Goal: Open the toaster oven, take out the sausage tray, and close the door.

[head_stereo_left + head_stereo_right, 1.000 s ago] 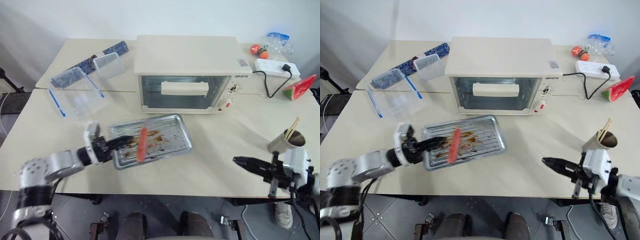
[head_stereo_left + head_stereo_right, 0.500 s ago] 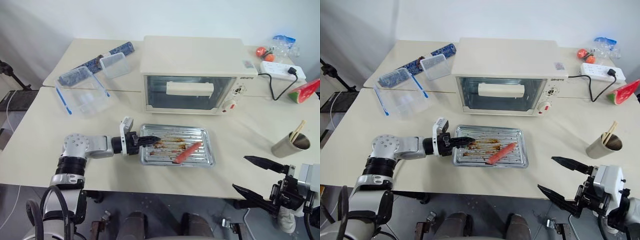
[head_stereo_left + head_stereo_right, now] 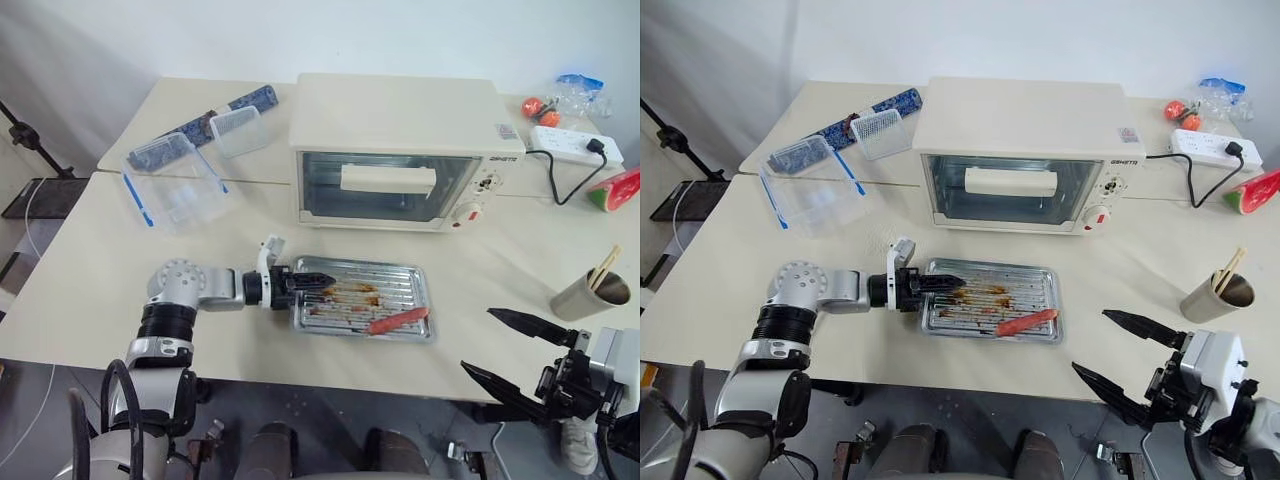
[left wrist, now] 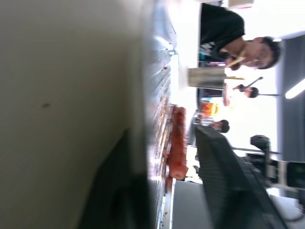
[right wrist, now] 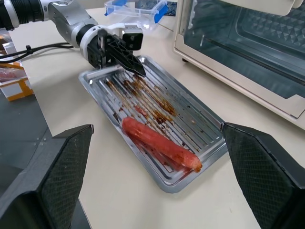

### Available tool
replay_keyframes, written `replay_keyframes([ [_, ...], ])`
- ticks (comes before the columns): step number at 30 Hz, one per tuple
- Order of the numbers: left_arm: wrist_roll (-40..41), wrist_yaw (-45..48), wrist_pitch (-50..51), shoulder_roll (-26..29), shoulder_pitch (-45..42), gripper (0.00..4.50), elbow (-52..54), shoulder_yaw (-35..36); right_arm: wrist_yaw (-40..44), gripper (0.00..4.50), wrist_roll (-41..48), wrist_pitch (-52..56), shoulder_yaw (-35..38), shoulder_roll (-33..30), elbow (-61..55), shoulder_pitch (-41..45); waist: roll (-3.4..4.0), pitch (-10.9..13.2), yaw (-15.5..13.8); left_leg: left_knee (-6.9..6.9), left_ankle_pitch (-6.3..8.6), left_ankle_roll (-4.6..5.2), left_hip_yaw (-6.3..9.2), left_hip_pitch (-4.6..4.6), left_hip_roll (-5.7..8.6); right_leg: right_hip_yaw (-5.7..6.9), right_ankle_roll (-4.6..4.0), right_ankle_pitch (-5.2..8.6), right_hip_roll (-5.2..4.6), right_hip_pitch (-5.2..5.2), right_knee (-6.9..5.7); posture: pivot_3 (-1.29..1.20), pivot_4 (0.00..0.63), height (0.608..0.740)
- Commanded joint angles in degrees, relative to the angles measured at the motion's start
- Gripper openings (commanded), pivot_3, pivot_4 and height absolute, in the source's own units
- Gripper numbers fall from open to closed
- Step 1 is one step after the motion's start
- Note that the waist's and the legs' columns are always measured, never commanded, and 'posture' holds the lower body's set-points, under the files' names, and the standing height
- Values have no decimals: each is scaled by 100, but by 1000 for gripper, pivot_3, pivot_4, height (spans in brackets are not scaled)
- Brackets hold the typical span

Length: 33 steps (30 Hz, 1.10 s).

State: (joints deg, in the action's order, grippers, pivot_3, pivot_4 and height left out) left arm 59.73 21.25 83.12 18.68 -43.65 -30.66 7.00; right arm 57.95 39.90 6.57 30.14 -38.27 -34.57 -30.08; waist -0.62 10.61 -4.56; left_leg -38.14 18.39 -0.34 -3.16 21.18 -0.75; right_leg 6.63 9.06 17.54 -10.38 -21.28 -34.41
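Note:
The cream toaster oven (image 3: 400,110) stands at the back of the table with its glass door (image 3: 325,190) closed. In front of it the silvery sausage tray (image 3: 398,285) lies flat on the table, with a red sausage (image 3: 398,320) along its near edge. My left gripper (image 3: 318,283) reaches in from the left. Its jaws stand apart astride the tray's left rim, the upper finger (image 5: 125,56) above the ribbed base. My right gripper (image 3: 505,350) hovers wide open at the table's near right edge, apart from the tray.
Clear containers with blue clips (image 3: 180,185) and a blue patterned strip (image 3: 215,118) lie at the back left. A metal cup with chopsticks (image 3: 592,292), a power strip (image 3: 575,145) and a watermelon slice (image 3: 618,188) are on the right. A person (image 4: 224,28) sits at the near side of the table.
The tray, held tilted a second ago, now lies flat and the sausage has rolled to its near edge. The right gripper has opened wide. The left jaws have parted.

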Motion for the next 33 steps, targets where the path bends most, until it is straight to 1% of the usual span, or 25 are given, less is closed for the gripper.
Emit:
replay_keyframes([
  [1,-285,187,52,-60,160,2927,106,16,0,4500,-16,-70,-17,15,-28,115,0,0,5,0,0,0,0,0,0,0,0,0,0,0,0,0,150,740],
  [4,-392,337,52,53,225,3868,314,134,33,4500,-60,-69,-75,4,59,231,-1,0,17,-1,0,1,0,0,-1,0,0,0,0,0,-2,0,150,740],
  [6,-506,547,-70,232,326,4453,617,47,68,4500,-75,-57,-117,-7,115,293,-1,0,31,-1,0,0,1,0,-3,1,0,0,1,0,-3,0,150,740],
  [8,-545,825,-137,581,485,4480,1076,-22,133,4500,-88,-45,-167,-37,173,351,-3,1,75,0,-1,0,0,0,-5,1,0,0,2,-1,-4,0,150,740],
  [11,-825,1689,-727,1412,939,4480,1974,-461,237,4500,-66,-9,-220,-91,277,468,-3,1,251,12,-2,-7,-4,0,-15,-4,-3,-1,14,-13,-11,0,150,740],
  [13,-907,2360,-1218,1914,1303,4480,2419,-476,337,4500,-17,22,-252,-144,352,545,-2,1,353,23,-2,-13,-7,-2,-21,-6,-6,0,20,-18,-11,0,150,740],
  [15,-1320,3422,-2687,2456,1916,4480,2742,-188,500,4500,113,119,-280,-249,467,660,0,2,418,28,0,-16,-17,-4,-29,-11,-10,2,28,-25,-7,0,150,740],
  [18,-1944,4430,-4487,2934,2620,4480,2841,98,611,4500,249,228,-256,-308,661,842,-1,4,427,29,3,-17,-22,3,-34,-10,-13,4,30,-28,5,0,150,740],
  [19,-2151,4524,-5223,2954,2880,4480,2763,408,738,4500,207,193,-250,-370,837,928,-1,4,421,29,6,-16,-22,5,-35,-10,-13,4,30,-29,10,0,150,740],
  [21,-2464,4692,-6274,2994,3239,4480,2567,842,915,4500,77,81,-236,-436,1130,1077,1,5,350,23,13,-6,-25,8,-35,-11,-16,2,27,-27,37,0,150,740],
  [24,-2724,5042,-7116,3116,3574,4480,2280,1182,1244,4500,-118,-356,-259,-388,1520,1275,1,5,281,18,27,1,-30,10,-36,-12,-15,1,26,-26,48,0,150,740],
  [26,-2900,5244,-7789,3156,3868,4480,2162,1441,1664,4500,11,-493,-202,-403,1956,1405,2,6,289,18,32,3,-33,11,-36,-10,-14,0,26,-26,42,0,150,740],
  [29,-3055,5300,-8216,3215,4083,4480,2042,1629,2139,4500,73,-470,-169,-604,2345,1468,2,6,305,19,43,13,-51,11,-38,-8,-4,-5,27,-24,45,0,150,740],
  [31,-3183,5359,-8549,3223,4112,4480,1829,1684,2170,4500,199,-634,-35,-456,2431,1577,2,6,306,17,48,18,-53,12,-39,5,4,-10,26,-24,45,0,150,740],
  [33,-3168,5379,-8600,3221,4144,4480,1738,1746,2156,4500,291,-686,65,-362,2352,1554,3,6,316,17,49,18,-59,10,-42,6,5,-10,26,-24,45,0,150,740],
])
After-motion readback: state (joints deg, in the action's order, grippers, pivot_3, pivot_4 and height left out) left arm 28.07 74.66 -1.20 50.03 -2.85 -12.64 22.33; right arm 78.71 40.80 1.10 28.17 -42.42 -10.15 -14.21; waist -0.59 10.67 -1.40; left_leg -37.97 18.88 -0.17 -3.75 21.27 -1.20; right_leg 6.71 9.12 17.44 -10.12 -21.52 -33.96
